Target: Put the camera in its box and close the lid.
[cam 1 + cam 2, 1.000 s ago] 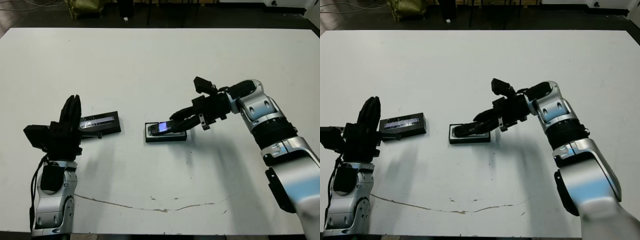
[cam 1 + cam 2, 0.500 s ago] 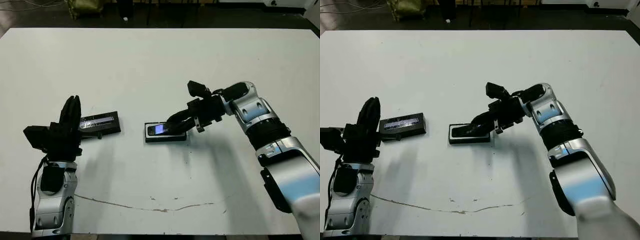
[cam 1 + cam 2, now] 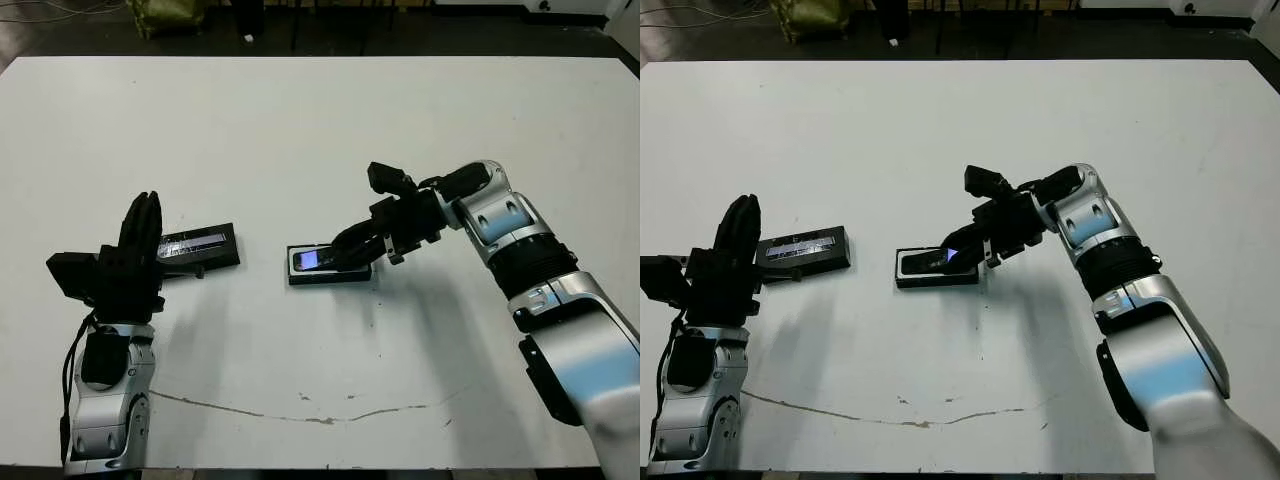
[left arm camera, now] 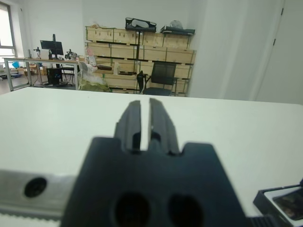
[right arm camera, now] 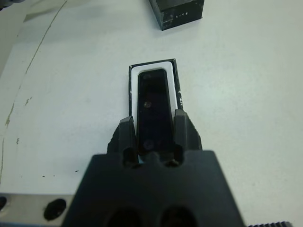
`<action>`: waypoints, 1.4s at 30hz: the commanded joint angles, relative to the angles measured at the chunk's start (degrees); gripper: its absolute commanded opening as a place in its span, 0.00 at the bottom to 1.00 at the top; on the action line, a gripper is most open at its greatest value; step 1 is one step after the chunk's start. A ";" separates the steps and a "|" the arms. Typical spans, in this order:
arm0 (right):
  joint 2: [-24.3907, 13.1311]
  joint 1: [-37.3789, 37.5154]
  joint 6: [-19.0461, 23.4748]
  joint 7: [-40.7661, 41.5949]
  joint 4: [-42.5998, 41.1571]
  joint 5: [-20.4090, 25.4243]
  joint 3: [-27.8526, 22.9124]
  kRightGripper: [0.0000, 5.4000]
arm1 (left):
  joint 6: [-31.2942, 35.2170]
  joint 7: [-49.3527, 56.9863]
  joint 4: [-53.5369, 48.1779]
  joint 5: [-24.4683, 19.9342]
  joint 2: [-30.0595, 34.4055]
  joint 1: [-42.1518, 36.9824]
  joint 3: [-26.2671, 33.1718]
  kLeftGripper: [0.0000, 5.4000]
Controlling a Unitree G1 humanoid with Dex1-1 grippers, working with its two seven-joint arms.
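Left wrist view: white table (image 4: pixel 246 123); stacked crates (image 4: pixel 142 47)

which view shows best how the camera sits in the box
The right wrist view: the camera lies lengthwise within the box, white lining around its far end. In the eye views the right gripper hides part of it; the left wrist view shows only a corner.

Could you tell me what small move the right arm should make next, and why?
Probably open the right gripper and draw back: the camera already lies inside the box, framed by its white lining, with the fingers at its sides. The lid lies apart near the left gripper.
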 commanded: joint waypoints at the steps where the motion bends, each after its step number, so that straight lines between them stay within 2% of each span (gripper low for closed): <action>1: 1.30 1.11 -1.96 -0.50 -1.21 1.03 -0.41 0.16 | 0.98 0.21 0.18 0.13 0.26 1.07 0.13 0.00; 8: -0.84 1.23 -5.53 -2.43 -4.44 1.75 -2.85 0.45 | 0.23 -0.57 0.83 -0.12 0.41 0.88 0.13 0.00; 21: -5.44 2.14 -1.38 -4.60 -12.82 5.26 -6.30 0.99 | 0.26 -0.61 0.98 -0.06 0.31 0.90 0.21 0.00; 22: -5.85 2.45 -0.60 -4.91 -14.14 5.83 -6.82 0.99 | 0.27 -0.71 1.01 -0.20 0.33 0.90 0.24 0.00; 24: -6.34 3.22 1.83 -6.06 -16.68 7.34 -8.17 0.99 | 0.49 -0.71 0.85 -0.37 0.26 0.99 0.26 0.00; 27: -5.59 7.23 6.84 -14.10 -23.98 10.65 -13.31 0.99 | 0.59 -0.46 0.67 -0.07 0.19 1.10 0.22 0.00; 30: -3.17 13.39 11.47 -26.66 -33.88 12.22 -17.77 0.93 | 0.91 -0.42 0.48 -0.32 0.02 1.11 0.16 0.00; 32: -1.89 16.85 12.87 -32.70 -38.71 12.74 -19.12 0.85 | 0.87 -0.44 0.49 -0.30 -0.03 1.05 0.09 0.00; 37: -1.84 25.20 6.59 -44.25 -48.91 7.29 -18.13 0.63 | 0.60 -0.53 0.63 0.15 0.14 1.02 0.01 0.00; 42: -3.68 30.88 -3.55 -49.09 -52.61 1.23 -15.56 0.42 | 0.83 -0.36 0.31 0.33 0.08 1.13 -0.08 0.00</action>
